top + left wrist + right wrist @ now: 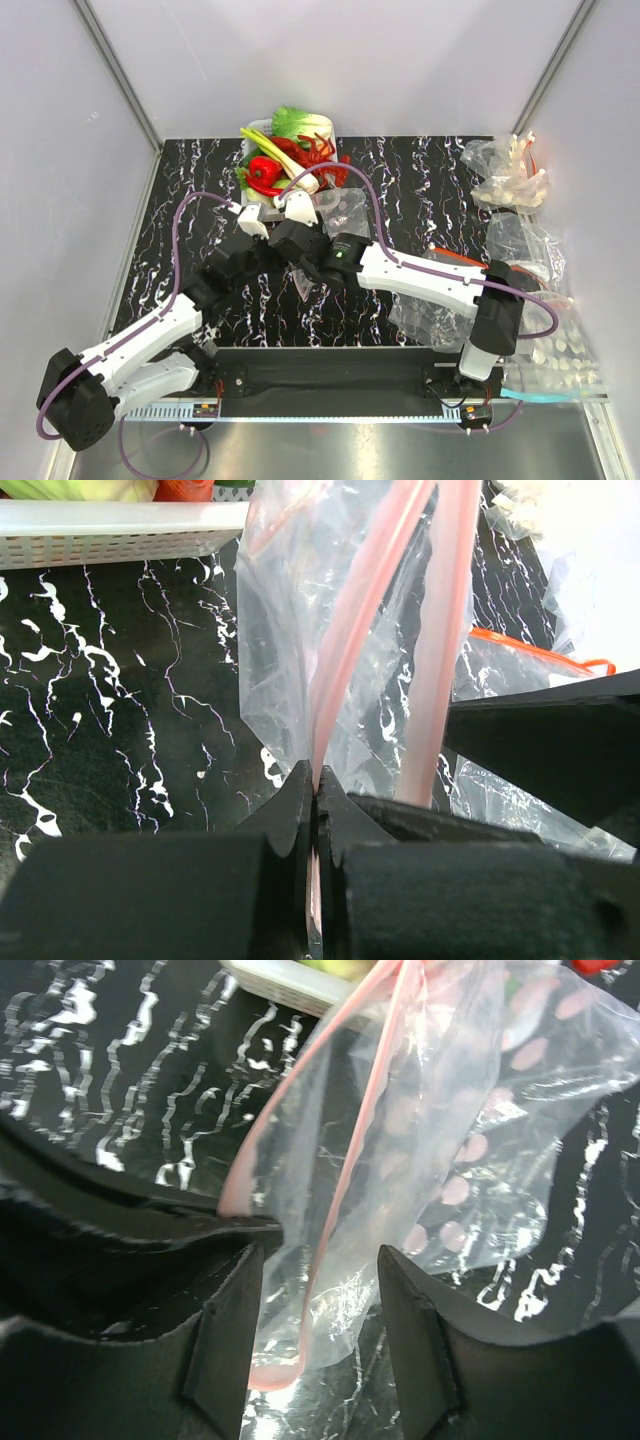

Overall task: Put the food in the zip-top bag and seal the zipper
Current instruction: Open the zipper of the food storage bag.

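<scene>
Left tool (315, 798) is gripping the zipper (445, 630). Its two black fingers are pressing together, and one run of the pink strip is sitting pinched between them. A second run of the same strip is passing just beside the right-hand finger, outside the pinch.

Right tool (320, 1305) is standing open. Its fingers (225, 1340) are sitting well apart, and the bag (460, 1150) is hanging through the gap, both clear film and pink strip. The folded end of the strip is lying close against the left-hand finger. Whether it is touching cannot be told.

Both arms are meeting near the middle of the counter (420, 190), and the bag is extending from the tools toward the basket (100, 540). The two strip runs are sitting apart near the left tool, so the mouth is standing partly open. Pale dots are showing on the film in the right wrist view.

Food (290, 155) is lying heaped in the white basket at the far edge of the counter. The pepper (263, 172), leek (272, 148), cabbage (300, 122) and lobster (325, 155) are resting against one another.

Spare bags (505, 175) are lying along the right side of the counter. Crumpled clear ones are sitting at the far end, one with an orange strip is lying under the right arm, and one with a teal strip is lying at the near right corner.
</scene>
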`<act>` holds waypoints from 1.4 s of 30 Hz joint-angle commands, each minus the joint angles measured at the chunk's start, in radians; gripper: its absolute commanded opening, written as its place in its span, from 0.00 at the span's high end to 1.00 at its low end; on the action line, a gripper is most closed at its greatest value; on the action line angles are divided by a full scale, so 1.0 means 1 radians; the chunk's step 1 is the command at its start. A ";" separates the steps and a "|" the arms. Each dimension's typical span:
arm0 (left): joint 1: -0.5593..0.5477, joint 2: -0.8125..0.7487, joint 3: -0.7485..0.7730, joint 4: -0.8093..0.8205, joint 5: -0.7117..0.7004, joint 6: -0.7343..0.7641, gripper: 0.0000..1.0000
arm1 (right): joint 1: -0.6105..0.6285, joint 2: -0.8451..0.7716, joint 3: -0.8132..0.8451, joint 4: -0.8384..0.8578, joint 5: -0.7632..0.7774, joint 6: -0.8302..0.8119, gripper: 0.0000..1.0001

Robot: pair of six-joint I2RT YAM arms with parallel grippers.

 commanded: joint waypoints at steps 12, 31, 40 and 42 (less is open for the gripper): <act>-0.004 -0.001 0.059 0.012 -0.017 0.009 0.99 | 0.016 -0.017 0.039 -0.078 0.140 0.042 0.68; -0.002 0.235 0.108 0.104 0.087 -0.043 0.99 | -0.043 -0.166 -0.001 -0.218 0.084 0.019 1.00; -0.004 0.358 0.096 0.203 0.160 -0.074 1.00 | -0.201 -0.206 -0.160 -0.154 -0.059 -0.042 1.00; -0.004 0.390 0.103 0.219 0.181 -0.078 1.00 | -0.203 -0.172 -0.138 -0.200 -0.033 -0.046 1.00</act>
